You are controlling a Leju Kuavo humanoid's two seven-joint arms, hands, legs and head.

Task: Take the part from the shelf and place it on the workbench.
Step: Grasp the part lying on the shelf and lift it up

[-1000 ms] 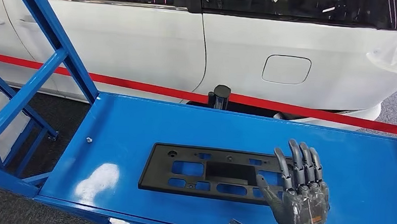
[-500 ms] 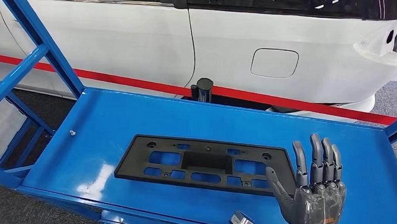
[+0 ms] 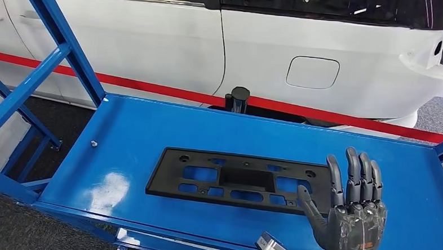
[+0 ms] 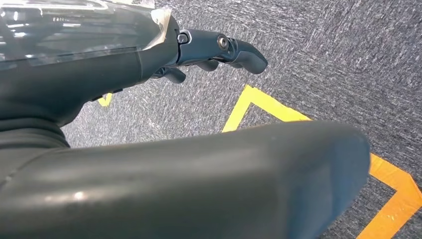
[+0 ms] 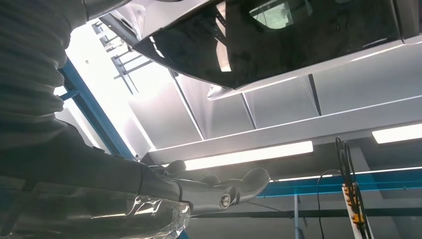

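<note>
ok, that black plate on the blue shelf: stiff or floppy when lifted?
The plate is probably stiff: it looks like moulded plastic, lying flat on the shelf. Likely light, given its many cutouts. Being long, it may tilt if the right hand lifts one end.

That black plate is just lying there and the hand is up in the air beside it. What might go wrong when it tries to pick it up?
The plate lies flat on the smooth blue shelf, so the right hand may find no edge to get under and just push it along. The hand is near only one end; lifted there, the long plate may tilt and slip out.
</note>
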